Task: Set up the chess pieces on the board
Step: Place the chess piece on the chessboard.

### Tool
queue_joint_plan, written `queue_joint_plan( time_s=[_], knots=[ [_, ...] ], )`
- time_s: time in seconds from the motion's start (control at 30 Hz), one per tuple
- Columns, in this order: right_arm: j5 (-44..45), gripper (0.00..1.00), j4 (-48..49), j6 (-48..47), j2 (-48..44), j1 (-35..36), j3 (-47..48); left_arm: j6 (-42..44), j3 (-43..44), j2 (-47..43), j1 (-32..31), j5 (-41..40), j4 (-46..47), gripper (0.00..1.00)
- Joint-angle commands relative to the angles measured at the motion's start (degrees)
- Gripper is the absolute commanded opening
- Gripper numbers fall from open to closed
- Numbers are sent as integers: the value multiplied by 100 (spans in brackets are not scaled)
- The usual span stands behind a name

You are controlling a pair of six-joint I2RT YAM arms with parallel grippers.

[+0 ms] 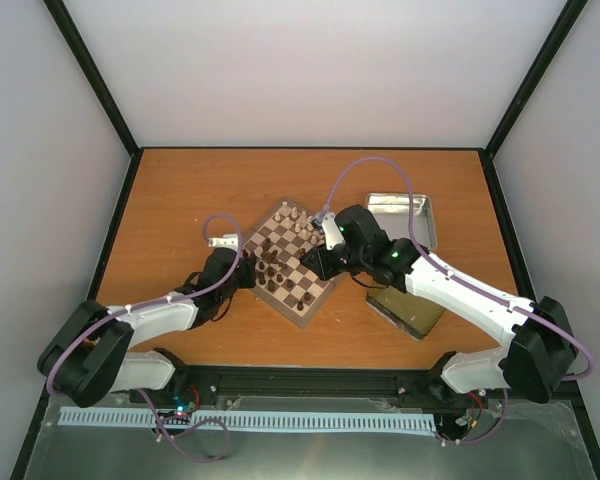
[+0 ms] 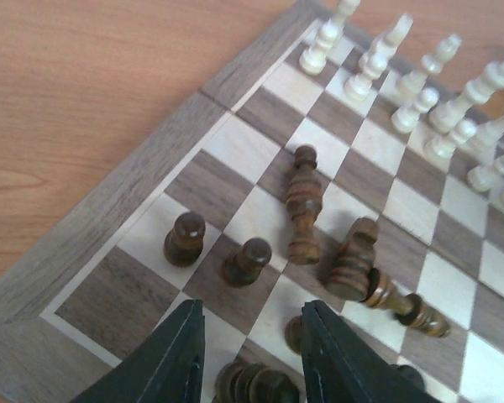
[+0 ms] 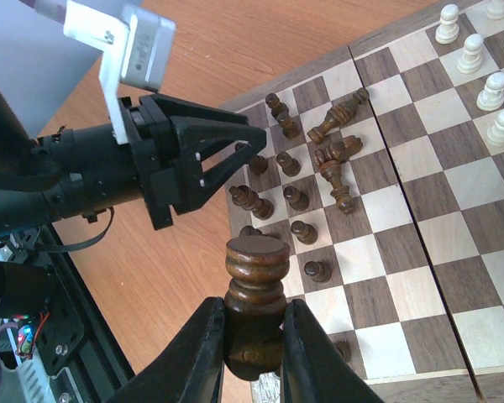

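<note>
1. The right gripper (image 3: 254,336) pinches a dark chessman (image 3: 255,269) by its lower body between two black fingers. Its flat round top rises above the jaws, upright over the board's edge.
2. The left gripper (image 2: 252,315) has its jaws a little apart, holding nothing; a pale square shows in the gap.
3. Just ahead of the left jaws a dark pawn (image 2: 185,238) stands, a second beside it. Beyond them a taller piece (image 2: 304,206) lies toppled, with more fallen to the right.
4. The held piece probably wants a straight descent onto a free edge square, released only once its base sits flat, since the crowded neighbours could be knocked.
5. The pieces are glossy turned wood with ringed stems. The board (image 2: 109,210) is smooth veneer with a brown rim. Cream chessmen (image 2: 416,92) stand farthest from the jaws.
</note>
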Motion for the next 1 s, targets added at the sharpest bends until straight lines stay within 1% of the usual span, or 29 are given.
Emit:
queue_joint_plan(
  time_s=[0.0, 0.17, 0.23, 0.3, 0.37, 0.43, 0.5, 0.67, 0.8, 0.97],
  knots=[
    [-19, 14, 35, 22, -11, -50, 72, -11, 53, -354, -31, -61, -112, 33],
    [-8, 14, 5, 18, -48, -50, 82, -121, 265, -693, -27, -227, -719, 34],
    [6, 14, -4, 13, -76, -50, 85, -225, 511, -893, -16, -110, -1161, 37],
    [24, 14, -23, 14, -100, -50, 79, -391, 820, -1043, 27, -5, -1770, 43],
    [29, 14, -16, 30, -119, -50, 61, -416, 1153, -1097, 174, 374, -2355, 47],
    [8, 14, 1, 41, -123, -48, 51, -375, 1447, -1043, 429, 926, -2878, 49],
    [-20, 14, 19, 41, -96, -50, 59, -299, 1712, -877, 667, 1426, -3334, 49],
    [-35, 14, 20, 51, -37, -54, 93, -99, 2203, -398, 698, 1942, -3858, 47],
    [-28, 14, 19, 56, -28, -50, 99, -90, 2269, -84, 708, 1896, -3927, 36],
    [-27, 14, 2, 60, -21, -50, 99, -80, 2284, 286, 709, 1824, -3945, 34]
  ],
)
